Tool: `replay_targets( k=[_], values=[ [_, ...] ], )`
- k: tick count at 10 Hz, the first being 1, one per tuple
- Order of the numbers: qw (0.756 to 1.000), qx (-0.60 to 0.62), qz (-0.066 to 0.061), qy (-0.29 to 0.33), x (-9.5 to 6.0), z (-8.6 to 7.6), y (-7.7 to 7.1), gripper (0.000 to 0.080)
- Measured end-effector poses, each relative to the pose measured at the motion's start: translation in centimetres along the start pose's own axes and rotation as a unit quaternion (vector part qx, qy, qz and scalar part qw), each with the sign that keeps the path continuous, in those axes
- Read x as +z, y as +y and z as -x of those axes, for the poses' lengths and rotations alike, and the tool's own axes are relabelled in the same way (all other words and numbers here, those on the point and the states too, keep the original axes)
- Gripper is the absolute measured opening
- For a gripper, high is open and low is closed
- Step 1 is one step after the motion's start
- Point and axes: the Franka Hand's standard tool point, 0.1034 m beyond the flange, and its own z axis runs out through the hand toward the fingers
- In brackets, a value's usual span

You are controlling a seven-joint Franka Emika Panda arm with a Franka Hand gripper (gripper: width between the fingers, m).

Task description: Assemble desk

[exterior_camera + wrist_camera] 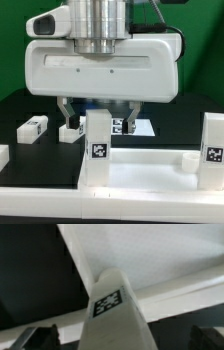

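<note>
The desk's white tabletop (140,165) lies at the front with its rim up. Two white legs stand upright in its corners: one leg (98,145) in the middle of the exterior view and one leg (213,148) at that view's right, each with a marker tag. My gripper (100,120) hangs over the middle leg, open, one finger on each side of the leg's top with a gap on both sides. In the wrist view that leg (118,317) rises between the dark fingers (40,339) of the gripper (122,339), with the tabletop (150,258) beyond.
Loose white legs lie on the black table at the exterior view's left: one (33,126), one (68,131) close to my left finger, and one (3,155) at the edge. The marker board (138,126) lies behind the gripper.
</note>
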Motion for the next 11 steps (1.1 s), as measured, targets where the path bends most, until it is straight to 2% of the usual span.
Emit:
replay_targets(
  k=[5,8,10,11],
  values=[
    [0.985,-0.17,0.007,-0.001,0.14,-0.16,0.15,0.0649],
    [0.982,-0.19,0.007,-0.001,0.12,-0.2,0.21,0.0626],
    [0.982,-0.19,0.007,-0.001,0.12,-0.21,0.21,0.0283],
    [0.983,-0.183,0.007,-0.001,0.12,-0.21,0.21,0.0288]
  ],
)
